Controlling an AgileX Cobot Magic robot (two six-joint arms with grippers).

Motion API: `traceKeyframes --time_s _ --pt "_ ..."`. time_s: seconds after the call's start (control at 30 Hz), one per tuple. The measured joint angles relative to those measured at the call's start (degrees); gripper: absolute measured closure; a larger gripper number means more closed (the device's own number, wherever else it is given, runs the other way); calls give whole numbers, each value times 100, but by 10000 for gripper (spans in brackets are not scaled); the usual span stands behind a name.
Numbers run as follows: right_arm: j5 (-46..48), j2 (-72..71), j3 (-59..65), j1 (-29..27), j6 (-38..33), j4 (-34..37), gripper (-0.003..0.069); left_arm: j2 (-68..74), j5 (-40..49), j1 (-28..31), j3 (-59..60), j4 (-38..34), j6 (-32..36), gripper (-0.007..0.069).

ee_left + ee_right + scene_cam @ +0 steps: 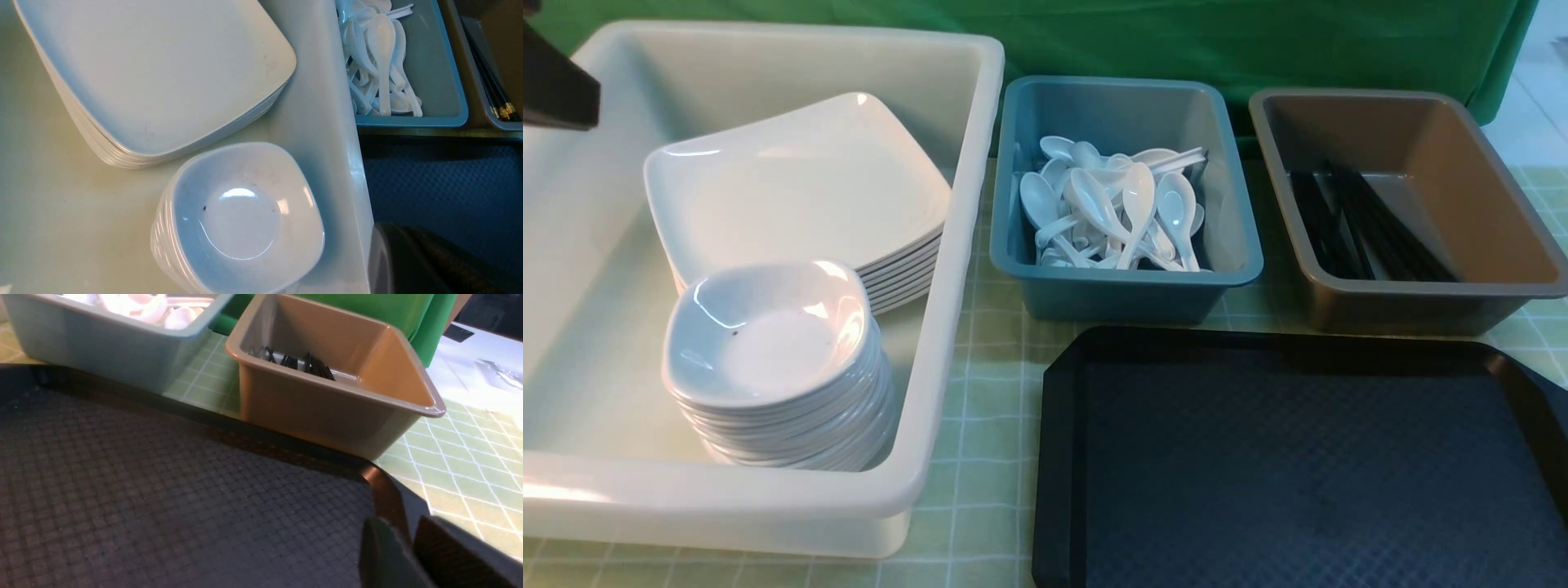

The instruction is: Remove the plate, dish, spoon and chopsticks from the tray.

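1. Desk [988,343]: covered in a pale green cloth with a white grid. It carries three tubs and a tray.
2. Tray [1307,474]: big black plastic rectangle with cut corners, a raised rim and a diamond-textured floor. It lies at the desk's near right, just in front of the two smaller tubs.
3. Large white plastic tub [947,392]: deep and rectangular, on the desk's left side, beside the tray's left edge.
4. Plate [800,188]: large glossy white square with rounded corners. It lies on top of a stack of like plates in the white tub, toward the tub's far right.
5. Dish [772,343]: small white squarish bowl. It tops a stack of like bowls at the white tub's near right, touching the front of the plate stack.
6. Blue-grey plastic tub [1127,298]: small and rectangular, at the desk's far middle.
7. Spoon [1119,212]: short white plastic soup spoons, heaped loosely inside the blue-grey tub.
8. Brown plastic tub [1405,306]: small and rectangular, at the desk's far right, beside the blue-grey tub.
9. Chopsticks [1372,229]: long thin black sticks, bundled along the brown tub's floor toward its left wall.
10. Left claw [398,234]: dark fingers clenched together with nothing between them, above the white tub.
11. Right claw [412,526]: fingers parted by a narrow gap, grasping nothing, by the tray's near right corner.
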Motion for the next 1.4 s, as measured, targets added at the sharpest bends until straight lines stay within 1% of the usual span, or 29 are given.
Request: traceKeyframes --time_s 0.1,0.17,0.53,0.67,0.77,0.93,1.07,1.2,1.4 --pt "0 0 0 0 0 0 529 -548 0 0 395 46 76 636" --pt "0 0 0 0 0 -4 526 -665 0 0 521 71 104 636" --pt "0 0 0 0 0 -4 512 -2368 5 0 2071 117 277 636" --pt "0 0 0 0 0 -4 503 -3300 5 0 2716 -342 196 636" --pt "0 0 0 0 0 -4 498 -3810 5 0 2967 -471 243 636" --pt "0 0 0 0 0 -4 482 -4619 9 0 3136 -484 286 636" --pt "0 0 0 0 0 -4 475 -4943 3 0 3141 -490 286 636" --pt "0 0 0 0 0 -4 463 -5211 -377 0 3141 -505 286 636" --pt "0 0 0 0 0 -4 445 -5237 -1452 0 3142 -518 286 636"
